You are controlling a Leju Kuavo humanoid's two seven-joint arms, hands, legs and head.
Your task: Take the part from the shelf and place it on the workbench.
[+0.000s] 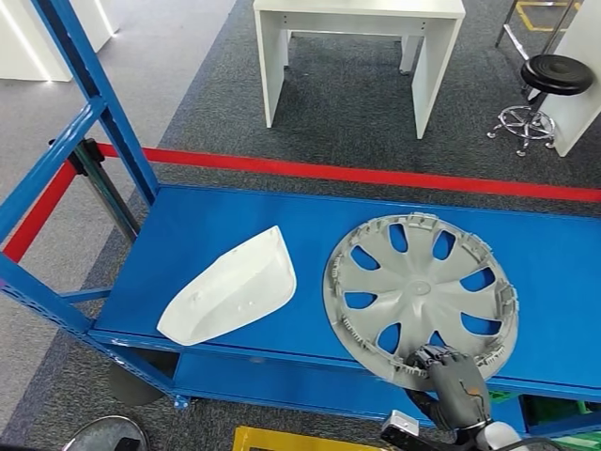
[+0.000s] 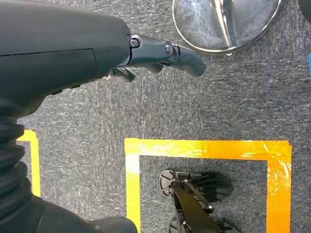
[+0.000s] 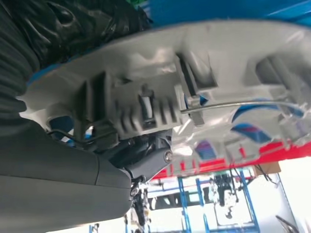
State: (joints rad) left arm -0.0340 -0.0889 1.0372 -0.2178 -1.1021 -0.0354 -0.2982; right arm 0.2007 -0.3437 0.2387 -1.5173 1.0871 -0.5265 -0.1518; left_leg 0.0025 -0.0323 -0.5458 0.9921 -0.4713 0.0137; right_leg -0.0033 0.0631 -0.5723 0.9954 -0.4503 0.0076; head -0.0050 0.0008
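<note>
right hand (image 1: pixel 454 381): sitting at the near rim of the wheel cover (image 1: pixel 420 293), fingers curling over the edge. In the right wrist view the rim and its clips are lying right against the fingers (image 3: pixel 146 155), so I'm reading it as clamping on the rim; how deep the hold goes I cannot tell.
wheel cover: lying flat, ribbed side up, on the blue shelf (image 1: pixel 212 225), directly ahead of the right hand, near edge overhanging the shelf front slightly. Not lifted.
grip risk: holding one edge of a wide, thin disc. On lifting, the far side is likely sagging and levering against the fingers; slip or twist-out is the main failure.
clip risk: retaining wire (image 3: pixel 234 104) and plastic clips running along the rim beside the fingers; a finger could be snagging there, or a clip bending.
drag risk: if pulled rather than lifted, the far rim is scraping the shelf and could be catching.
white cover (image 1: pixel 230 287): on the same shelf, off to the left of the hand, apart from the wheel cover; a wide swing could be clipping it.
left hand (image 2: pixel 161 51): hanging over grey carpet, fingers extended and holding nothing, well away from the shelf; not supporting.
white table (image 1: pixel 354 56): far beyond the shelf, across the red barrier belt (image 1: pixel 368 176); possibly the workbench, a long one-handed carry.
</note>
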